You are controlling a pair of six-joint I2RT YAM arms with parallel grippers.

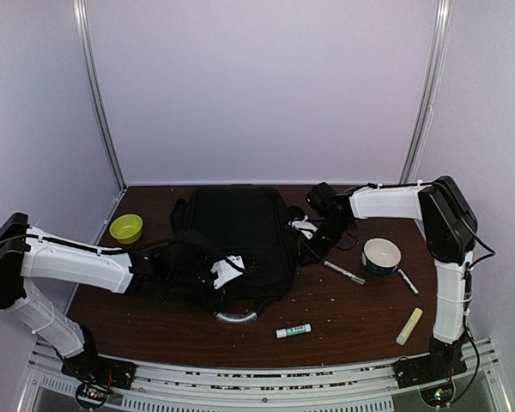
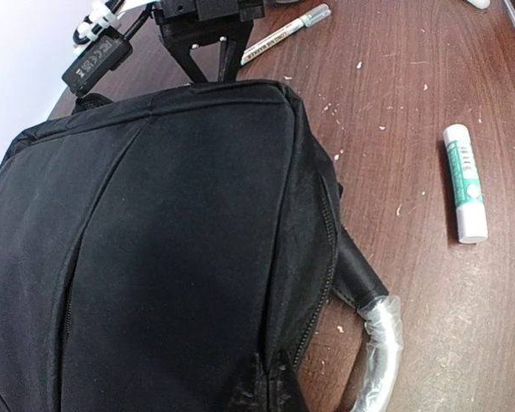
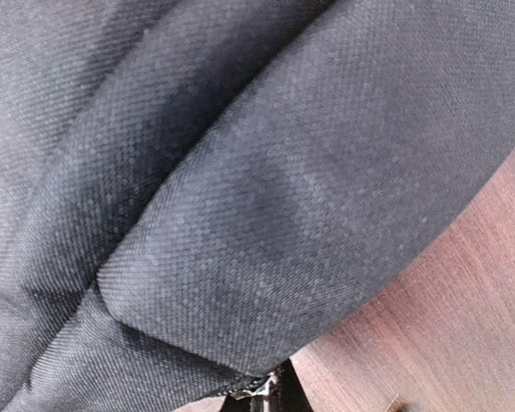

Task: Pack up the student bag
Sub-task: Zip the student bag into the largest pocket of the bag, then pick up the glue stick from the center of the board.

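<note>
Nearest, the grey handle looks the firmest hold. Left gripper sits closed over the student bag, mid-table. Right gripper is closed at its far-right edge. Pinching cloth? Can't tell. Soft fabric, likely to sag.

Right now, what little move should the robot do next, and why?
Probably tug open the zip of the student bag with the left hand. It and the right hand are shut against the bag, which looks closed, and the glue stick and marker lie outside.
</note>
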